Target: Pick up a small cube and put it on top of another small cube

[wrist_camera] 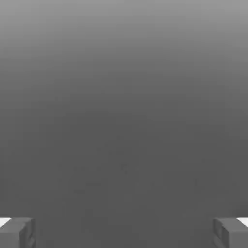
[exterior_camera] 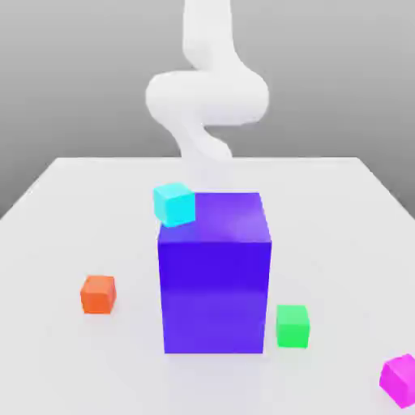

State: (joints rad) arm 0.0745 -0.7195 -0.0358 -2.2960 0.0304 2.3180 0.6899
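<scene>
Gripper (wrist_camera: 124,232) jaws are standing wide apart, grasping nothing; we are judging it readied for the pink cube (exterior_camera: 400,378) lying untouched near the table (exterior_camera: 49,243) edge.

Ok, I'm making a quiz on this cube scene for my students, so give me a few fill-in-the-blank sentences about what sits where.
1. The biggest block on the table is the ____ cube.
2. The cyan cube sits at an upper ____ of that big cube.
3. On the exterior view's left stands the ____ cube.
4. Between the green cube and the picture's lower right corner lies the ____ cube.

Missing words: blue-violet; corner; orange; pink
</scene>
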